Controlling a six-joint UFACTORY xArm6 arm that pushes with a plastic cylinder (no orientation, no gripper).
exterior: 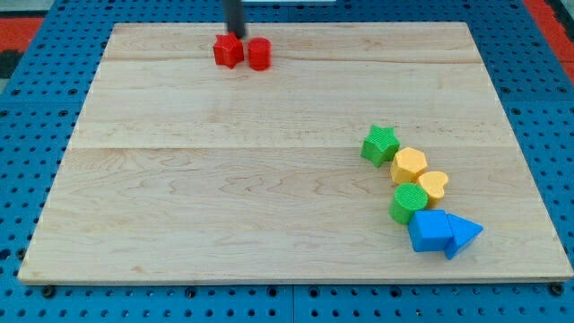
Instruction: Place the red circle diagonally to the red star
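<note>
The tabletop [224, 197] is pale, light-toned wood with a faint straight grain running across the view and a few thin darker seams between its boards. Around it lies a bright blue surface [36, 99] patterned with regular rows of small dark holes. The red star [228, 51] and the red circle [259, 54] share one vivid red. My tip [237, 36] is dark grey, almost black. The green star [380, 144] and green cylinder [409, 203] are leaf green. The yellow hexagon [409, 165] and yellow heart [433, 186] are warm yellow. The blue cube [430, 230] and blue triangle [463, 234] are sky blue.
</note>
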